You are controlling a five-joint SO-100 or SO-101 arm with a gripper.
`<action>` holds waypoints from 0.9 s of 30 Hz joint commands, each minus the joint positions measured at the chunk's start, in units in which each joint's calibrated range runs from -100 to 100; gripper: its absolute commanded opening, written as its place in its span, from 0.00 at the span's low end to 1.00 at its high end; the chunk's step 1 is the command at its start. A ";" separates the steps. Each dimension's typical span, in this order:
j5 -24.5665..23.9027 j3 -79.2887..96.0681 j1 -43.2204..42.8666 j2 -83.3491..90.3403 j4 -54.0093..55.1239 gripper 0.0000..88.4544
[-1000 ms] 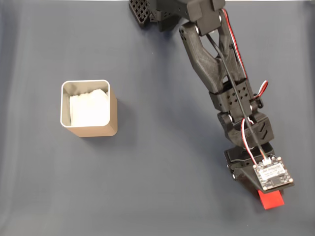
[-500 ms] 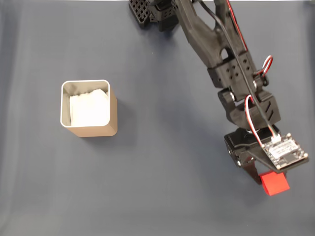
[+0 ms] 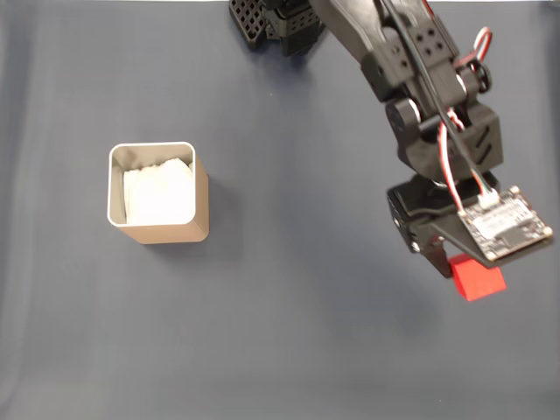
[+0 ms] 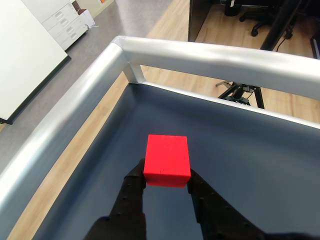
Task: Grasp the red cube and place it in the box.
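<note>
The red cube [image 3: 477, 280] hangs above the dark blue mat at the right, pinched between the black fingers of my gripper [image 3: 462, 278], which is shut on it. In the wrist view the red cube [image 4: 167, 160] sits between the two fingertips [image 4: 134, 181], lifted clear of the mat, with my gripper [image 4: 166, 181] closed on its sides. The box [image 3: 203, 197], tan with a pale rim and white lining, stands upright at the left of the fixed view, far from the cube.
A silver metal rail [image 4: 210, 55] borders the mat's edge in the wrist view, with wooden floor beyond. The arm's black base [image 3: 262, 22] sits at the top of the fixed view. Open mat [image 3: 297, 262] lies between the gripper and the box.
The gripper has risen with the red cube in it and drawn back toward the arm's base. The box has not moved.
</note>
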State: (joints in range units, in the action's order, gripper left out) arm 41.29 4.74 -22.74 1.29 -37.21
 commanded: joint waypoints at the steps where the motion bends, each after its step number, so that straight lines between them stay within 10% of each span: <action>1: 0.59 -1.09 2.68 7.23 -5.18 0.00; 27: 0.44 8.76 16.52 24.11 -14.87 0.00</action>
State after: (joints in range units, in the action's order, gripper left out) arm 41.59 13.11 -7.85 20.46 -51.50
